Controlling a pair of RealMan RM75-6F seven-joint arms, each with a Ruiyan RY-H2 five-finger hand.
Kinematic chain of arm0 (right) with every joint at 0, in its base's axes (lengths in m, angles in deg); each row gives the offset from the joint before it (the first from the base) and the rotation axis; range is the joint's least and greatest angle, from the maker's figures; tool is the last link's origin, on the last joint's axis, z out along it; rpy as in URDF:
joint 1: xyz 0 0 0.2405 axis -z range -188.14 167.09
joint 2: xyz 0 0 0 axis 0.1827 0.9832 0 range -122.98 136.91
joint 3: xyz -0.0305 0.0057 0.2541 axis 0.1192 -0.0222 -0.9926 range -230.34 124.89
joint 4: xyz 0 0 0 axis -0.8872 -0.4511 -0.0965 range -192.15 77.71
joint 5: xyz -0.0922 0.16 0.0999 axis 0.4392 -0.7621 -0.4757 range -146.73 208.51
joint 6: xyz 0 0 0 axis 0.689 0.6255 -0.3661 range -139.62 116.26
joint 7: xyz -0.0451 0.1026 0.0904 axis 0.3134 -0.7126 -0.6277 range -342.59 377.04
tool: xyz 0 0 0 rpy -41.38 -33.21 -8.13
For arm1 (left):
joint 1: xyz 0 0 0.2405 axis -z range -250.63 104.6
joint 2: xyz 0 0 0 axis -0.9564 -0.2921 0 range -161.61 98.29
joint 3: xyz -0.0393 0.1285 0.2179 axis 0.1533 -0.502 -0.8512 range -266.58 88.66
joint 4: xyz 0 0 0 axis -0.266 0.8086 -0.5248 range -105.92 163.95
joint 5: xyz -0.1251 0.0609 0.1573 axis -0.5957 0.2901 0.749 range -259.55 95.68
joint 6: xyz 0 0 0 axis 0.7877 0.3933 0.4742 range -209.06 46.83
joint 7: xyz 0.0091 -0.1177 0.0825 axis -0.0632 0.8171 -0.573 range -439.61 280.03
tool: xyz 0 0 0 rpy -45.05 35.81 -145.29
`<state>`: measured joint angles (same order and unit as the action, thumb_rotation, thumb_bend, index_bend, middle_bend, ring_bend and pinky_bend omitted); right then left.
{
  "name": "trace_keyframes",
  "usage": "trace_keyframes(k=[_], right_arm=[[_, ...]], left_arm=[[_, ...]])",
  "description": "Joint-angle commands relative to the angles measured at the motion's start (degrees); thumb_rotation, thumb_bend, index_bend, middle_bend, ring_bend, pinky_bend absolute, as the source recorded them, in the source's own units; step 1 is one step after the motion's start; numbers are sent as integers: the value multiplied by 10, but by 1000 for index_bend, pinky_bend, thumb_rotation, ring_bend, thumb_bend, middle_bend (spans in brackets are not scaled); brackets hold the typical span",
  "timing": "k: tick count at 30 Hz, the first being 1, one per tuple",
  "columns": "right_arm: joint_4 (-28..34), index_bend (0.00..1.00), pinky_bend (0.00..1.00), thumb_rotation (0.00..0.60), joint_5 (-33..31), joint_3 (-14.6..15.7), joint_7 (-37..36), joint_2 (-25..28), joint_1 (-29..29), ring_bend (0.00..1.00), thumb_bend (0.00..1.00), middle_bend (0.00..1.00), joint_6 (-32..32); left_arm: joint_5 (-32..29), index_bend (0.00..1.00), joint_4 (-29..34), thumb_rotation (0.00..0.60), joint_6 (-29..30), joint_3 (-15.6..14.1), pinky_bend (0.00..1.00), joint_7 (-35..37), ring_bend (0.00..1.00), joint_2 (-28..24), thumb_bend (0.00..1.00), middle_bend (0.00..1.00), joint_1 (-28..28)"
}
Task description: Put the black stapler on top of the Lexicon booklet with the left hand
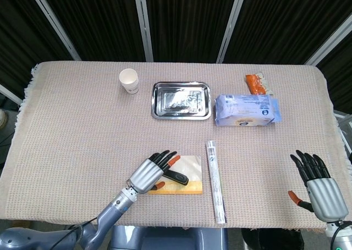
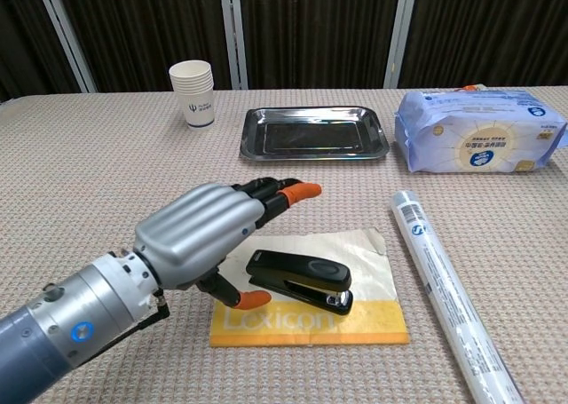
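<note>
The black stapler (image 2: 302,281) (image 1: 177,178) lies flat on the Lexicon booklet (image 2: 359,323) (image 1: 190,173), a cream and yellow booklet near the table's front edge. My left hand (image 2: 209,236) (image 1: 150,172) hovers over the booklet's left side with its fingers spread, holding nothing, just left of and above the stapler. My right hand (image 1: 319,185) rests open at the front right corner of the table, far from the booklet; the chest view does not show it.
A rolled tube (image 2: 442,289) lies right of the booklet. Further back stand a metal tray (image 2: 315,132), a paper cup stack (image 2: 193,92), a blue wipes pack (image 2: 479,130) and an orange packet (image 1: 256,84).
</note>
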<state>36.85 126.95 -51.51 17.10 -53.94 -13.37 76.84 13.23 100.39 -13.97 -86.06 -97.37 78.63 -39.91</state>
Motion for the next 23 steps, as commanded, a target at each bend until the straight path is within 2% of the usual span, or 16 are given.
trace_keyframes(k=[1, 4, 7, 9, 12, 14, 17, 21, 23], right_arm=[[-1, 0, 0, 600, -4, -3, -5, 2, 2, 0, 172, 0, 4], [-1, 0, 0, 600, -11, -7, -14, 4, 4, 0, 172, 0, 9], [0, 0, 0, 600, -14, -9, -34, 10, 3, 0, 172, 0, 9], [-1, 0, 0, 600, -21, -13, -33, 10, 4, 0, 172, 0, 11], [-2, 0, 0, 600, -39, -21, -16, 3, 4, 0, 171, 0, 6], [1, 0, 0, 600, -46, -22, -6, -1, 2, 0, 172, 0, -3], [3, 0, 0, 600, -41, -18, 7, -5, 0, 0, 171, 0, -9], [5, 0, 0, 600, -32, -13, 8, -6, -3, 0, 172, 0, -14], [4, 0, 0, 600, -31, -13, 10, -6, -3, 0, 172, 0, -16]], left_arm=[[23, 0, 106, 600, 63, -18, 209, -27, 24, -105, 177, 9, -32], [41, 0, 186, 600, 130, -39, 196, -28, 16, -201, 174, 3, -73], [31, 0, 266, 600, 174, -67, 191, -18, 8, -306, 173, 0, -117], [16, 0, 299, 600, 211, -81, 191, -24, 2, -367, 176, 0, -152], [-24, 0, 328, 600, 252, -101, 188, -40, 0, -430, 188, 0, -205], [-53, 0, 336, 600, 267, -110, 177, -33, 0, -456, 193, 0, -234], [-83, 0, 310, 600, 288, -111, 150, -17, 0, -452, 198, 0, -268], [-74, 0, 284, 600, 275, -127, 127, 33, 0, -457, 208, 0, -282], [-63, 0, 281, 600, 288, -120, 126, 50, 0, -457, 205, 0, -287]])
